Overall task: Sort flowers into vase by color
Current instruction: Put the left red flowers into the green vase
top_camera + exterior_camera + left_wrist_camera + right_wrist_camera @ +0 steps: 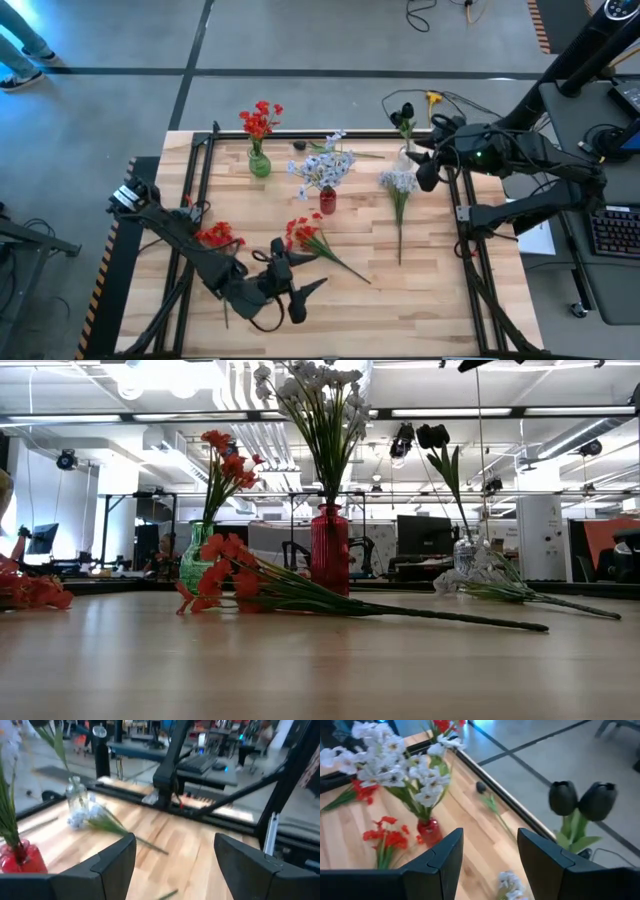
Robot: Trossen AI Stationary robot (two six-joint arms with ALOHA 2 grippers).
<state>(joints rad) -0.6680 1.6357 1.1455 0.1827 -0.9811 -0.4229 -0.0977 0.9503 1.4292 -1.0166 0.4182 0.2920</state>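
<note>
Fingers of the left gripper (290, 290) spread apart, nothing between them, high over the near table edge just beside a loose red stem (310, 238). Right gripper (428, 165) fingers also parted and empty, raised at the far right corner near the clear vase (407, 156) holding dark buds (581, 797). Green vase (259, 162) holds red blooms; red vase (327, 199) holds pale blue-white flowers (325, 165). Another red bunch (218, 236) lies by the left arm; a pale stem (399, 190) lies beside the clear vase on the wooden table (430, 290).
</note>
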